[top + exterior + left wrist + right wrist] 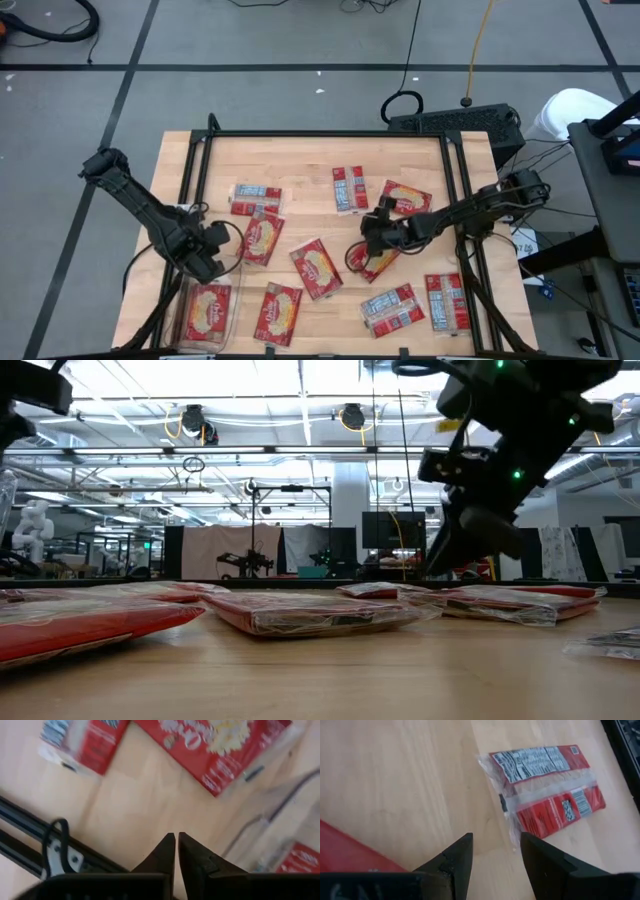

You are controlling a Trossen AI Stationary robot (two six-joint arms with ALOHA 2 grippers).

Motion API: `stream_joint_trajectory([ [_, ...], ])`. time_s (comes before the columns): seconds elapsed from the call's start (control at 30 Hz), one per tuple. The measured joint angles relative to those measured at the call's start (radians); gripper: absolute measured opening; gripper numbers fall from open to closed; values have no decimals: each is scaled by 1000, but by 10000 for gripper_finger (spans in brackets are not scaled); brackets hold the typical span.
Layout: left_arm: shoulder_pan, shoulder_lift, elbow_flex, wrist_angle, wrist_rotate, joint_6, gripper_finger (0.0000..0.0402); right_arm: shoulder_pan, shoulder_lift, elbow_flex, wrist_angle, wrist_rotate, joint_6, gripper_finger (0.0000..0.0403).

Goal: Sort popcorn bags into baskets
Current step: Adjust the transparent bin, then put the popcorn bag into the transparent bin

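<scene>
Several red popcorn bags lie flat on the wooden table, among them one (262, 240) beside my left gripper and one (380, 264) partly under my right gripper. A see-through basket (236, 300) at the near left corner holds one bag (208, 310). My left gripper (212, 252) (176, 840) hangs shut over bare wood just beyond the basket, with nothing between its fingers. My right gripper (368, 236) (495, 845) stands open above bare wood at the table's middle. A label-side bag (545, 785) lies ahead of it and a red bag (350, 855) sits beside one finger.
Black frame rails (195, 170) run along the table's left and right sides and its far edge (330, 133). More bags lie at the far middle (349, 189) and near right (447, 302). Bare wood shows between the bags at the table's centre (320, 225).
</scene>
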Motion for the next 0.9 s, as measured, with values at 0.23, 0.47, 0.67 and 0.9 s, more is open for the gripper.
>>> stream_joint_trajectory([
  [0.23, -20, 0, 0, -1, 99, -38, 26, -26, 0, -41, 119, 0, -49, 160],
  [0.47, -36, -8, 10, -1, 139, -55, 26, -50, 0, -42, 161, -2, -85, 160],
  [0.67, -55, -7, 92, -6, 129, -33, 26, -50, 0, -42, 201, -3, -117, 160],
  [0.9, -68, -8, 158, 9, -171, 7, 26, -56, 1, -58, 267, -80, -90, 170],
])
